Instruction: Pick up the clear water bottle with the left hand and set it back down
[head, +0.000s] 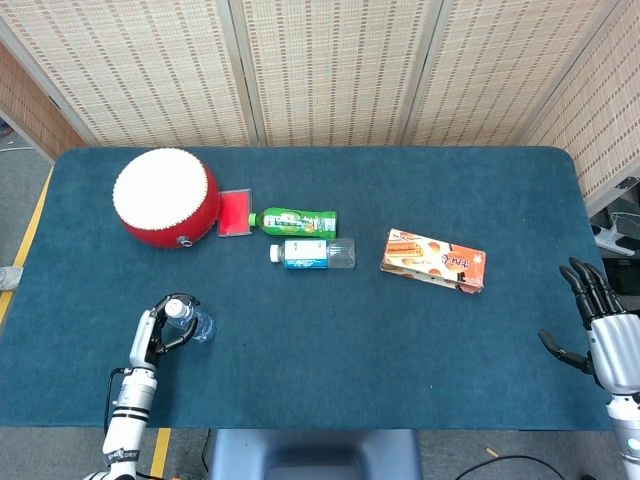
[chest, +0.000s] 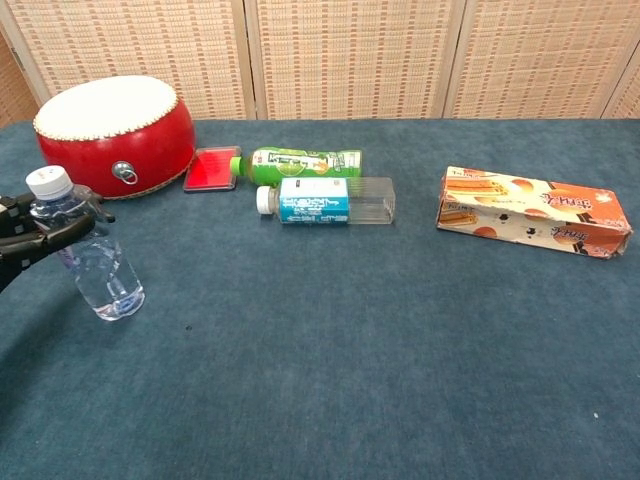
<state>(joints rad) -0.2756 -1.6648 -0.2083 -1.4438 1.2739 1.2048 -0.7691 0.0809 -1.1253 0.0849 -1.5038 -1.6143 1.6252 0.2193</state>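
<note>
table (head: 400, 350) covered in dark blue cloth, wicker screens behind it. largest thing on it: red drum (head: 165, 198) with white skin, far left corner; a small red pad (head: 234, 212) just beside it. toward the right, an orange snack box (head: 433, 260) lying flat. mid-table, 2 bottles on their sides, parallel: green bottle (head: 293, 221) behind, blue-label bottle (head: 313, 254) in front. none of these belong to the task. the water bottle (chest: 90, 257) stands near the left front edge, well apart from the rest, white cap up, long axis close to vertical with a slight lean; in the chest view its base looks to be on the cloth, so judged not lifted yet. clear ribbed plastic, water in the lower part, light and slippery-looking. left hand (head: 165, 325) is right at it: the bottle lies to the hand's right, and dark fingers (chest: 50, 232) wrap the neck and shoulder just under the cap. reads as a grasp closing on the bottle; how firm, cannot tell. grip sits high, so a lift may let the body swing. right hand (head: 600, 330) is at the far right edge of the table, well apart from everything, fingers spread, holding nothing. left hand is plainly the nearer one. next move judged: straight pull up along the bottle's axis.
</note>
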